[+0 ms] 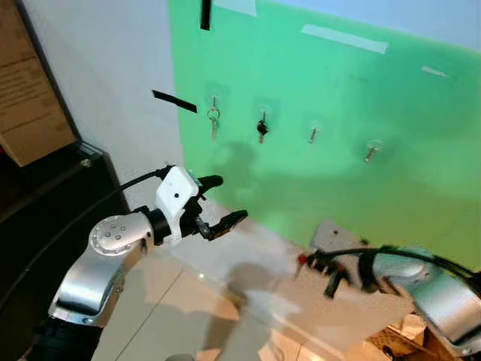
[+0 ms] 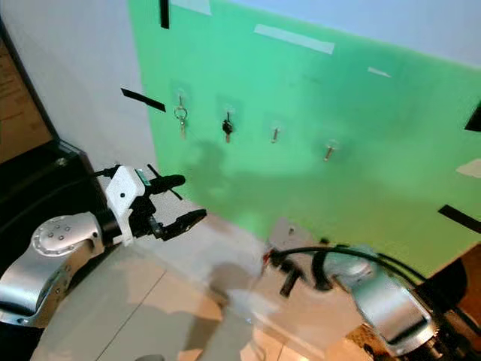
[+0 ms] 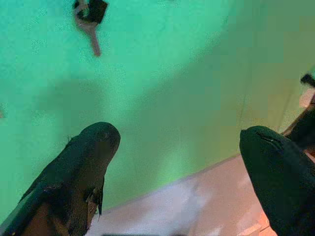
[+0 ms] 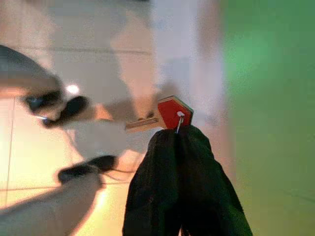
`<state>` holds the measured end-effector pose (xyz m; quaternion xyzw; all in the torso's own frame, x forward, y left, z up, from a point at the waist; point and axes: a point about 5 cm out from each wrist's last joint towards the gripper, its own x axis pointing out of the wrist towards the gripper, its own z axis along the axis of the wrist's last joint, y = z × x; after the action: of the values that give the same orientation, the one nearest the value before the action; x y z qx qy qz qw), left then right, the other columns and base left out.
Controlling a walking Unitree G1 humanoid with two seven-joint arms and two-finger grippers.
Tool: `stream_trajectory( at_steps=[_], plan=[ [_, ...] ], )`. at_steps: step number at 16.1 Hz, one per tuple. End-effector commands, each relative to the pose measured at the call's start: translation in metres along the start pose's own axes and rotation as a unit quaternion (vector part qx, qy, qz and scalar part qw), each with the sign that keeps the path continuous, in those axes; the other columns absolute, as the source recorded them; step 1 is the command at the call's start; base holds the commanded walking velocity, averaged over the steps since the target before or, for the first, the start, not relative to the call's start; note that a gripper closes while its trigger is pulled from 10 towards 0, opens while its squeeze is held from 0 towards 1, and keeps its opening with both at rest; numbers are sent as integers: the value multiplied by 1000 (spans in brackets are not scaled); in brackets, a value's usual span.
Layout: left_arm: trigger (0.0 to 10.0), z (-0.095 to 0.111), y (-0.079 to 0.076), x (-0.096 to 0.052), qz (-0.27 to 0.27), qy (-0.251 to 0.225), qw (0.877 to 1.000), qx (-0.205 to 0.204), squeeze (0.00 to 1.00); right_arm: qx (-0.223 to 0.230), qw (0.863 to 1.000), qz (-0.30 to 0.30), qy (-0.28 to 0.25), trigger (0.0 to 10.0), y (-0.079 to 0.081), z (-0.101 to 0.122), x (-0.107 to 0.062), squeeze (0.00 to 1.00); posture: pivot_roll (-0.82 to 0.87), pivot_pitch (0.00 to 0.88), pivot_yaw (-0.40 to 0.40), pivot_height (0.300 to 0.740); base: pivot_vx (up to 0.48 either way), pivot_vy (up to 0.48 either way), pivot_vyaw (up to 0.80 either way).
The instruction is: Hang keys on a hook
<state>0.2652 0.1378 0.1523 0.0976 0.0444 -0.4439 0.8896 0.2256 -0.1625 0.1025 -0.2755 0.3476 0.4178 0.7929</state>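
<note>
My right tool [image 4: 179,135] reaches low toward the green board [image 1: 376,150], pinched shut on a red-headed key [image 4: 170,115]. My left tool [image 1: 218,203], raised before the board, gapes wide, empty. Four hooks: two [image 1: 214,101] carry keys, two [image 1: 313,134] bare.

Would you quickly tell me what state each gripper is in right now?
Left gripper: open, holding nothing.
Right gripper: shut on the red key.

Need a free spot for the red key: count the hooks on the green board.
4, in one row: leftmost hook holds a key ring, second hook a black-headed key, third hook and rightmost hook look empty. None seems hidden.
</note>
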Motion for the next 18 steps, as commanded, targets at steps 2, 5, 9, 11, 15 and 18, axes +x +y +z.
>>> stream_trajectory(
  at_steps=[2,5,9,11,15,18],
  plan=[
    [10000,3,-2,0,-7,-3,1000,5,0,34,998,-2,-43,10000,-2,6,-2,0,40,0,-79,740,0,0,0],
    [10000,3,-2,0,-6,-1,1000,7,0,16,1000,-15,8,10000,-6,-6,1,0,42,0,-78,740,0,0,0],
    [10000,4,0,1,-5,-2,1000,9,0,48,997,-53,-17,10000,-15,-1,2,0,39,0,-75,740,0,0,0],
    [10000,4,0,2,-7,-1,1000,9,0,67,992,-105,-25,10000,-24,8,0,0,32,0,-67,740,0,0,0],
    [10000,4,-1,1,-10,-1,1000,9,0,119,982,-138,-58,10000,-26,10,9,0,35,0,-68,740,0,0,0],
    [10000,3,-2,1,-15,2,1000,3,0,138,979,-120,-94,10000,-26,15,9,0,36,0,-68,740,0,0,0]
  ],
)
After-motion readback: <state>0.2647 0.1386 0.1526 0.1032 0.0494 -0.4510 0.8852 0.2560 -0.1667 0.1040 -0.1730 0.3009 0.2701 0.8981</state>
